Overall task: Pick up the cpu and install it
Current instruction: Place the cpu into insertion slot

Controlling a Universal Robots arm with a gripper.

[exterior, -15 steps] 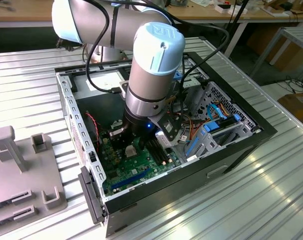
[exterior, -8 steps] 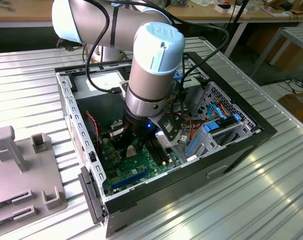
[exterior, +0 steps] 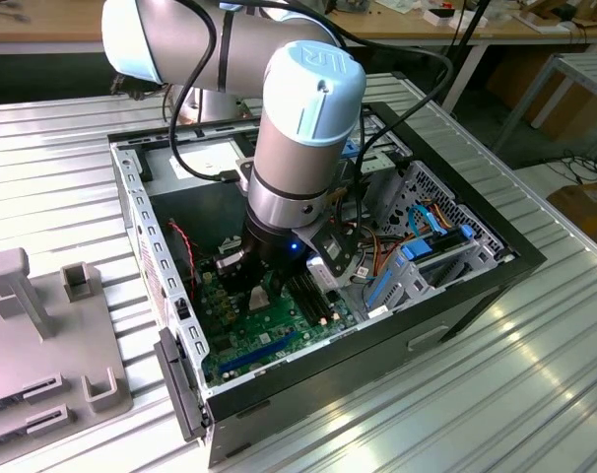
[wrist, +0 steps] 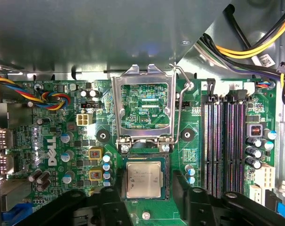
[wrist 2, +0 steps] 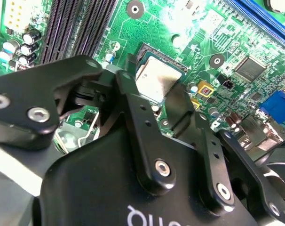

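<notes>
The cpu (wrist: pixel 143 179) lies flat in its socket on the green motherboard (wrist: pixel 194 157), load frame (wrist: pixel 145 110) hinged up to admit it, the pincer (wrist: pixel 148 187) partly open, fingers flanking the chip without apparent contact.

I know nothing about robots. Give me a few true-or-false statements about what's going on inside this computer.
1. The cpu lies flat on the green board, with the gripper straddling it. True.
2. The silver metal frame is folded shut over the cpu. False: it is swung up and open, and the cpu's top is uncovered.
3. The arm reaches down into an open computer case. True.
4. The long memory slots beside the socket are white. False: they are black.
</notes>
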